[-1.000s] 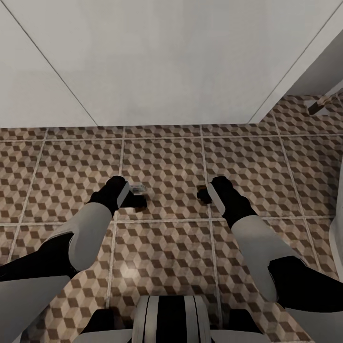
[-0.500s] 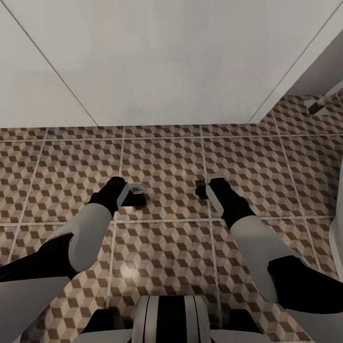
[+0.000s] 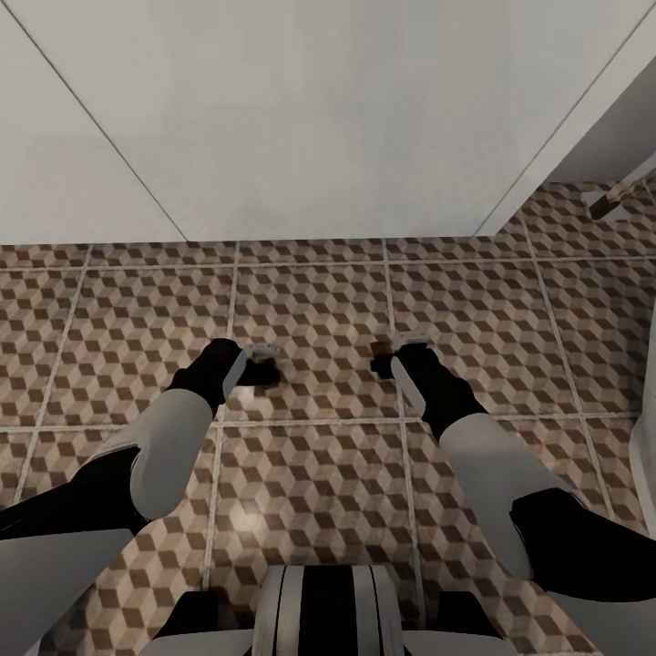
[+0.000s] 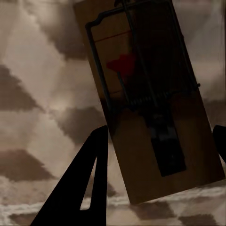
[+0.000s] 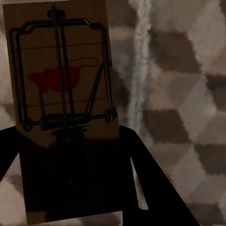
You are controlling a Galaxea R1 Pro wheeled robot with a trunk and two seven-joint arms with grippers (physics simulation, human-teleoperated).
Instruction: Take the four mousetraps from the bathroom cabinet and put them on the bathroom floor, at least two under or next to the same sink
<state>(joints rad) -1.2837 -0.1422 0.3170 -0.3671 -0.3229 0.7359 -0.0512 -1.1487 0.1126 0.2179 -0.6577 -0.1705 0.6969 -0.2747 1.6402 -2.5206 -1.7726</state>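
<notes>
I see the bathroom floor [image 3: 328,301] with its brown, beige and white cube tiles spread below me, meeting a white cabinet front ahead. I can read no writing or brand on anything. At the far right edge of the head view a small angled metal fitting [image 3: 609,202] stands above the tiles; I cannot tell what it is.

Both my arms reach forward and down, forearms angled inward, wrists low over the tiles. My left end effector [image 3: 262,363] has its black fingers [image 4: 77,188] on either side of a mousetrap [image 4: 150,99], a tan board with a black spring bar and a red bait patch; the board sits tilted between them, and I cannot tell whether it is gripped or touching the floor.

My right end effector [image 3: 387,357] holds a second mousetrap [image 5: 63,108], its dark fingers [image 5: 150,183] flanking the board's near end, a pale grout line [image 5: 139,61] just beside it.
</notes>
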